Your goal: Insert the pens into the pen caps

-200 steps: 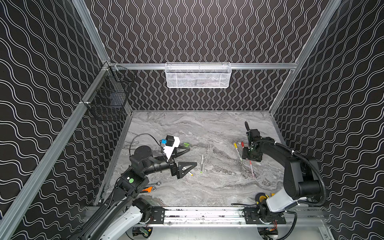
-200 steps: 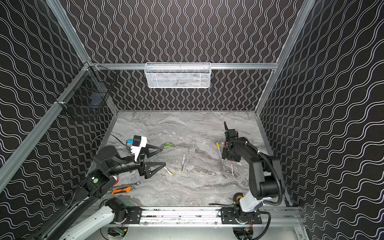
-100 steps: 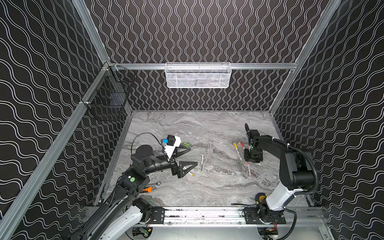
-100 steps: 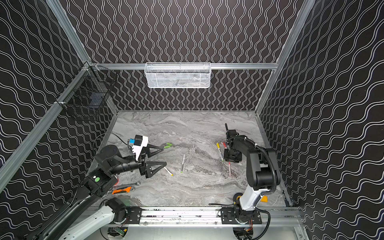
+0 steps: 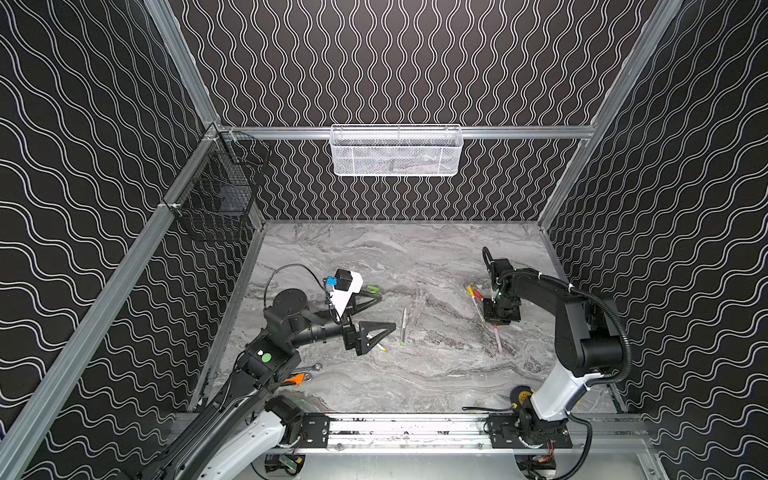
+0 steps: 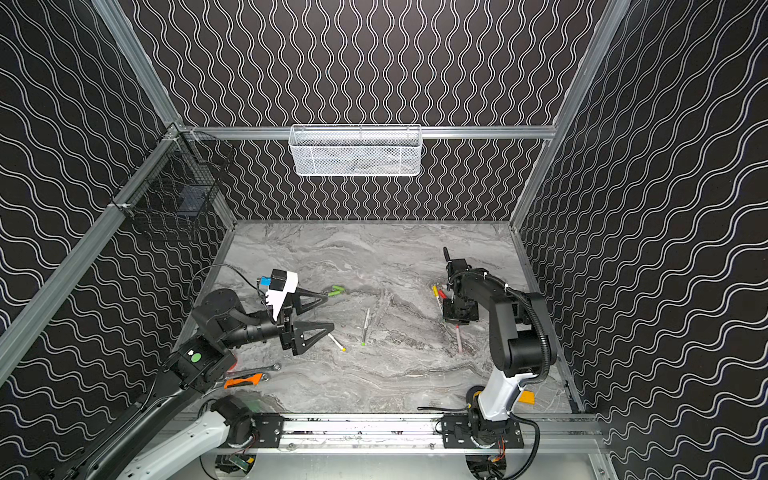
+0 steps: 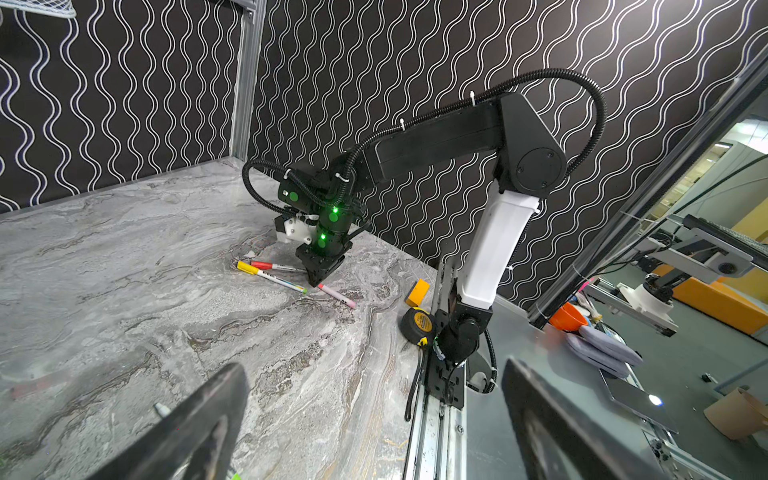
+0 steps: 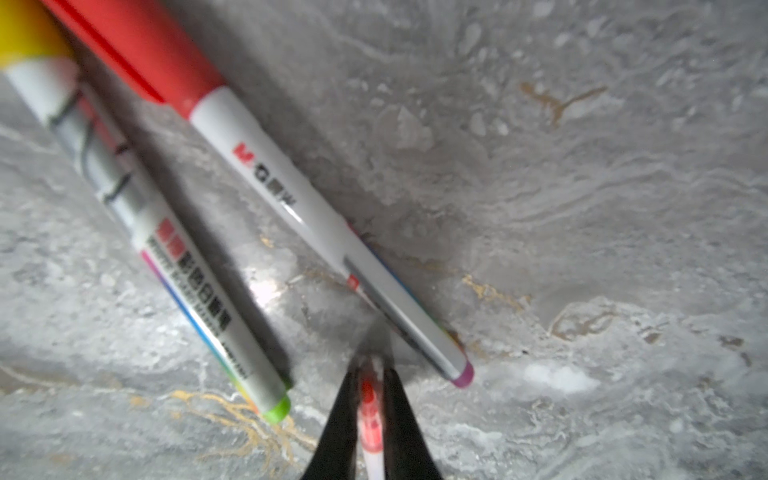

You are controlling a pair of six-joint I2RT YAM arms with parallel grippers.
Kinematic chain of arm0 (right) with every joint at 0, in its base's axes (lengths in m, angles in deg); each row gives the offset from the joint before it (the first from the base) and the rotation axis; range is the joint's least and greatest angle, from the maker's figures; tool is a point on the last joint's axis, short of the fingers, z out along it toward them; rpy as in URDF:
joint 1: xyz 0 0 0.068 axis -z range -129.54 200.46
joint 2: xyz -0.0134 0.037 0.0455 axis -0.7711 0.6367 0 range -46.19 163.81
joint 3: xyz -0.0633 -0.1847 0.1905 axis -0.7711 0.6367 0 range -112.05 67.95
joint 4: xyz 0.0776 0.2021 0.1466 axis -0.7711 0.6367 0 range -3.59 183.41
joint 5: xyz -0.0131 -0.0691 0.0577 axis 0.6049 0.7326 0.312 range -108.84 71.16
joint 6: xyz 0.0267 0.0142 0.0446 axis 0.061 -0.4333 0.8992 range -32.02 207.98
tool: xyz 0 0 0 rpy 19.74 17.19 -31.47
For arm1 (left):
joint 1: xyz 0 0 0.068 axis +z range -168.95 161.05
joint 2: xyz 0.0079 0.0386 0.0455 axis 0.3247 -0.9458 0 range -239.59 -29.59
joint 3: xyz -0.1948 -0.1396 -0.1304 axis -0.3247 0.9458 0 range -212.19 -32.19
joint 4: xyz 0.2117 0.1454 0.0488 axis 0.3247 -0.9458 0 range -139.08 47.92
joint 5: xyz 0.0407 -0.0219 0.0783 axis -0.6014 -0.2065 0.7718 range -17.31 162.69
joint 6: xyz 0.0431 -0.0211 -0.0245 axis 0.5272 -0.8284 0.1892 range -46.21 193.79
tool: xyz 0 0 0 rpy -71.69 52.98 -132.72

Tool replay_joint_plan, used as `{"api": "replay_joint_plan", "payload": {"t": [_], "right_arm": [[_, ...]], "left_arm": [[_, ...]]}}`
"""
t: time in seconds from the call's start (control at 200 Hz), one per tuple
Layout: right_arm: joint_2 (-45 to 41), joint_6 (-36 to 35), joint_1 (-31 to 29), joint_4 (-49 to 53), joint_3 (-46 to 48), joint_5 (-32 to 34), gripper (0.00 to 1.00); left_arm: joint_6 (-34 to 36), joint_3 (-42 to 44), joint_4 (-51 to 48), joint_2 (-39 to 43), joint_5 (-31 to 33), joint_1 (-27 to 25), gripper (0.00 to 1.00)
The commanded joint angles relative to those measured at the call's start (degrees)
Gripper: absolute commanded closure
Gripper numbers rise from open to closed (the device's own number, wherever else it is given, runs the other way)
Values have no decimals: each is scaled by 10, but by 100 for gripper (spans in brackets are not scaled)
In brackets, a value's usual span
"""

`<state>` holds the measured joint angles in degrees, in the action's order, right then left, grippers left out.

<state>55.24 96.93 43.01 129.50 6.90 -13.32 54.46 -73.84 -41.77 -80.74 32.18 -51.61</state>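
The left gripper (image 5: 385,312) gapes wide and empty. What look like two green caps (image 6: 336,290) lie just past its far fingertip, and a yellow-tipped pen (image 5: 378,345) lies beside the near one. There are five pens in all. A green-tipped pen (image 5: 403,326) lies on open marble (image 5: 436,374) between the arms. A yellow-capped pen (image 8: 166,232) and a red-capped pen (image 8: 291,199) lie beside the right gripper (image 8: 371,365). A second ago its jaws were apart; now they are clamped on the pink pen (image 7: 337,296), near the right wall (image 5: 623,291).

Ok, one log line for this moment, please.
left pincer: open, hovering, empty | right pincer: shut on pink-ended white plastic pen | pen: lying on grey marble tabletop
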Motion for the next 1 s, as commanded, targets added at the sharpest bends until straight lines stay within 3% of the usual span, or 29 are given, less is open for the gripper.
{"api": "replay_joint_plan", "payload": {"t": [0.0, 0.45, 0.771, 0.881, 0.996], "right_arm": [[0, -3, -6, 16, 6, -14, 90], [-25, -15, -6, 2, -44, -35, 97], [69, -48, -7, -6, -170, -12, 98], [116, -55, -10, 2, -211, -18, 93], [122, -55, -9, -3, -228, -25, 79]], "left_arm": [[-1, -2, 18, -3, 3, 0, 1], [-1, 1, 19, -3, 10, 4, 2], [10, -5, 0, 6, 26, 9, 1], [17, -7, -9, 8, 34, 11, 1], [16, -6, -4, 2, 33, 16, 1]]}}
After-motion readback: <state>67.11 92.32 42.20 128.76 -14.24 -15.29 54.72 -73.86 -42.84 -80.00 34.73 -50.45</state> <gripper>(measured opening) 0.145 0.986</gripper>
